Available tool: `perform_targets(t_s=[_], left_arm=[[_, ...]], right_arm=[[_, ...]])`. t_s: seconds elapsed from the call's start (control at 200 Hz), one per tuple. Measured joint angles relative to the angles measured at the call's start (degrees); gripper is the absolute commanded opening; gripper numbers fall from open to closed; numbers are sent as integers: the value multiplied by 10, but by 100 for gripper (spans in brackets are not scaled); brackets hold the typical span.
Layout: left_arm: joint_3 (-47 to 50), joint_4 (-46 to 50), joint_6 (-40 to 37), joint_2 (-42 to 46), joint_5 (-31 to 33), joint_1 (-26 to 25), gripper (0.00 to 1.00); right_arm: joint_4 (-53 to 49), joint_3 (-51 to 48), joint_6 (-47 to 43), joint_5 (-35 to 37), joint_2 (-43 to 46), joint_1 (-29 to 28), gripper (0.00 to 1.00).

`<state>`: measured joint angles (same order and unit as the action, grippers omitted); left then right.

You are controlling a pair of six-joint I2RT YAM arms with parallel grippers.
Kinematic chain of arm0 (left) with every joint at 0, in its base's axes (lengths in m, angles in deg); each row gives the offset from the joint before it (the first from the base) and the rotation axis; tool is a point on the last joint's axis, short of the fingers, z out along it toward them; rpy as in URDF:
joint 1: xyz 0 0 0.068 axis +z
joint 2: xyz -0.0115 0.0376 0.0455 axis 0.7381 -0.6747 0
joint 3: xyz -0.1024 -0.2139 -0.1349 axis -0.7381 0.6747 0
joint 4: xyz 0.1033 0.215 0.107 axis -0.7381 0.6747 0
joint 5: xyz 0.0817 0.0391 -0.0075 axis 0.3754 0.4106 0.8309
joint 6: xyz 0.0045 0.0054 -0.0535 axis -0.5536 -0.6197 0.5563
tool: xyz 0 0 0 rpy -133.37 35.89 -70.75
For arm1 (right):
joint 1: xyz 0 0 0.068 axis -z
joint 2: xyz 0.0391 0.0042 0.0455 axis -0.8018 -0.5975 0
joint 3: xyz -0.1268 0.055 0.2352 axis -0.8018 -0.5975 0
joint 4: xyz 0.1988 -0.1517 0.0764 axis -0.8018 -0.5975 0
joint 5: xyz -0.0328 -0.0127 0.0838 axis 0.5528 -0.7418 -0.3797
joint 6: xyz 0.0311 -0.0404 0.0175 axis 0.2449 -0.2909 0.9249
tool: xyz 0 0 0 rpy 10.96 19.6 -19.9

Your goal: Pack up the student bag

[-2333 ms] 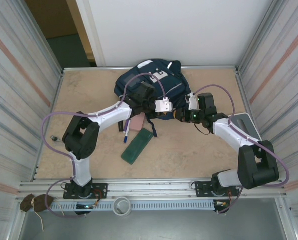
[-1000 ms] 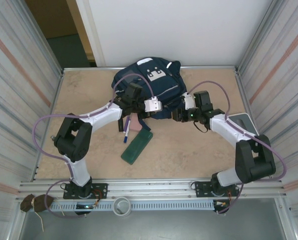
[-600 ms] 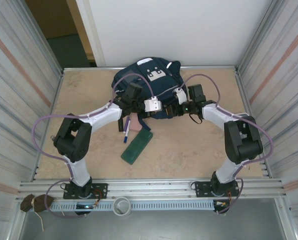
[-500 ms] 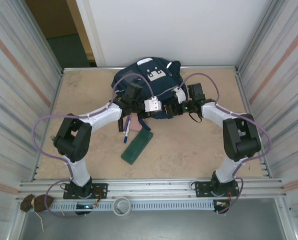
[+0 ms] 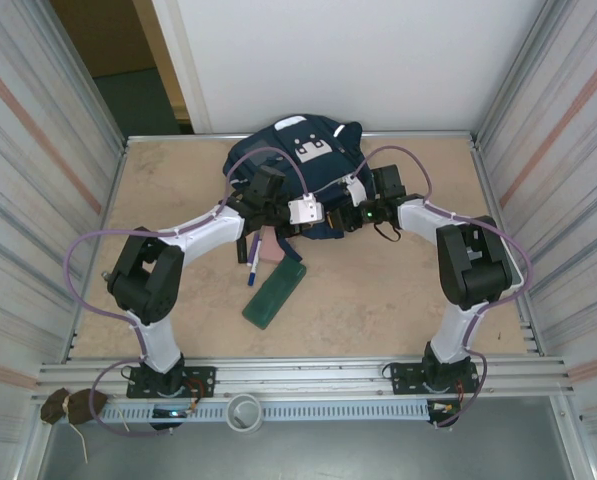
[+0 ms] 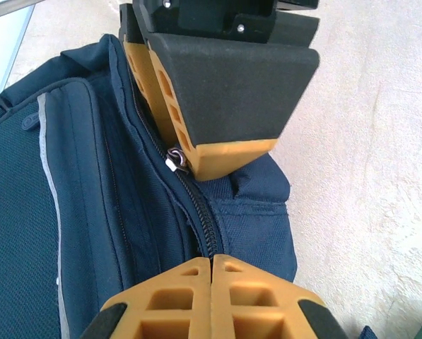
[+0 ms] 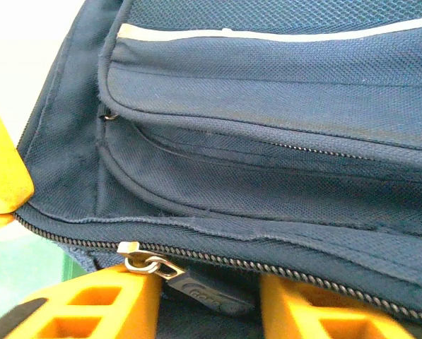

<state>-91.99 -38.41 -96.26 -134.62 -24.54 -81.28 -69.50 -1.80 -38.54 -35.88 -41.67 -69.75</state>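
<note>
- The left gripper (image 6: 211,263) was closed, its orange fingers pressed pad to pad at the bottom centre of the left wrist view. Its tips sat on the zip (image 6: 196,212) of the bag (image 6: 69,212). Whether any cloth was pinched between them I could not tell.
- The right gripper (image 7: 209,286) stood part-open along the bottom of the right wrist view. The dark pull tab (image 7: 207,296) lay in the gap between its fingers, and the metal ring (image 7: 143,263) was just beside the left-hand one.
- In the left wrist view the right gripper reached in from the top of the frame, with one orange tip just beside the ring.
- From above, both grippers were at the bag's lower edge, near the centre of the frame.
- The bag lay at the top centre of the table (image 5: 398,300), close to the back edge, white patch upward.
- Below and left of the bag lay a pen (image 5: 252,262) and a pink block (image 5: 273,250) side by side. A green case (image 5: 275,292) lay lower still, clear of the bag.
</note>
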Motion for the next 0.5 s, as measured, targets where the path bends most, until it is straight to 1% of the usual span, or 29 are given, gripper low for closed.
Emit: perform_targets(t_s=[0.05,0.12,0.23,0.301,0.496], left_arm=[[0,0,0,0,0,0,0],[0,0,0,0,0,0,0],[0,0,0,0,0,0,0],[0,0,0,0,0,0,0],[0,-7,0,2,0,0,0]], right_arm=[[0,0,0,-2,0,-1,26],[1,0,-2,-3,0,-3,16],[12,-13,-3,-1,11,-9,8],[18,-29,4,3,26,-10,0],[26,-63,29,47,73,-11,0]])
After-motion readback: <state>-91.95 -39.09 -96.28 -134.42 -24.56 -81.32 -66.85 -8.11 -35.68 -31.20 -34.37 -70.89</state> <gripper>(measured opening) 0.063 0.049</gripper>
